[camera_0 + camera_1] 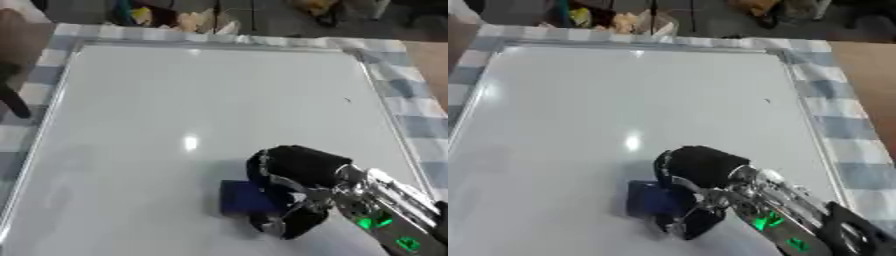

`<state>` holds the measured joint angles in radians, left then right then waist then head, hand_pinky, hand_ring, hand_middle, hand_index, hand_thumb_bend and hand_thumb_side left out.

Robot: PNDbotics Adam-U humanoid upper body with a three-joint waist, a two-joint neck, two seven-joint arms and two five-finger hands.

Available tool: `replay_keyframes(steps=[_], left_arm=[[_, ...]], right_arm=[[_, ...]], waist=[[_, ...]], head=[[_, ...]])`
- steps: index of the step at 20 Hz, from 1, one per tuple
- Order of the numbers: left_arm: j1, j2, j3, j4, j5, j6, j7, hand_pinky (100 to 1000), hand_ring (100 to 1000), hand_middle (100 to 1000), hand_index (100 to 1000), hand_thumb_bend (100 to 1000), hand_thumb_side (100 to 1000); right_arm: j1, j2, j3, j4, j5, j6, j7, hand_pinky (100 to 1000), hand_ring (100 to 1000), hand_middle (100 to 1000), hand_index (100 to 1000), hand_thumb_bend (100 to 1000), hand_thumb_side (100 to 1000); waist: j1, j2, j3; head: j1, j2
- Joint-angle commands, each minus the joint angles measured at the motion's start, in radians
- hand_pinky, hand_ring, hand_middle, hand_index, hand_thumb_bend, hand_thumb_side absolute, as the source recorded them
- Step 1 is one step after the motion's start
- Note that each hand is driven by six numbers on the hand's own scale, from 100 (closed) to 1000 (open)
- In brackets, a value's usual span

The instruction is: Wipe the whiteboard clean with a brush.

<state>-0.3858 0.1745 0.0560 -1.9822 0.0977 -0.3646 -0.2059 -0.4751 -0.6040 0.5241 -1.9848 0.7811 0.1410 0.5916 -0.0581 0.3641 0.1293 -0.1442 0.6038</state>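
A large whiteboard (201, 100) with a silver frame lies flat on the checked tablecloth and fills most of both views. Its surface looks white, with one tiny dark mark (347, 100) near the right edge. My right hand (293, 187) comes in from the lower right and is curled round a dark blue brush (242, 197), which is pressed on the board near its lower middle. Only the brush's left part shows beyond the fingers. At the left edge a dark shape (12, 97) that may be my left arm shows; no hand is visible there.
A blue and white checked cloth (420, 115) borders the board on the right and top. Cluttered items (166, 17) lie on the floor beyond the far edge. Brown surface (868, 70) shows at the far right.
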Motion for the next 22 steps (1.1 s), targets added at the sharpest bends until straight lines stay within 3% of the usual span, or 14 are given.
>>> replay_keyframes(steps=[1, 22], left_arm=[[-0.006, 0.003, -0.002, -0.018, 0.001, 0.001, -0.003, 371, 685, 550, 625, 112, 946], [-0.004, 0.004, -0.002, -0.018, -0.001, 0.004, -0.007, 370, 688, 552, 623, 112, 947]], right_arm=[[-0.009, -0.025, -0.017, -0.015, -0.009, 0.001, -0.011, 607, 703, 528, 100, 130, 225], [0.0, -0.116, -0.089, -0.015, -0.024, 0.02, -0.08, 568, 667, 490, 100, 100, 232]], waist=[[0.002, -0.017, 0.0], [0.002, -0.016, -0.006]], head=[[-0.004, -0.013], [-0.011, -0.033]])
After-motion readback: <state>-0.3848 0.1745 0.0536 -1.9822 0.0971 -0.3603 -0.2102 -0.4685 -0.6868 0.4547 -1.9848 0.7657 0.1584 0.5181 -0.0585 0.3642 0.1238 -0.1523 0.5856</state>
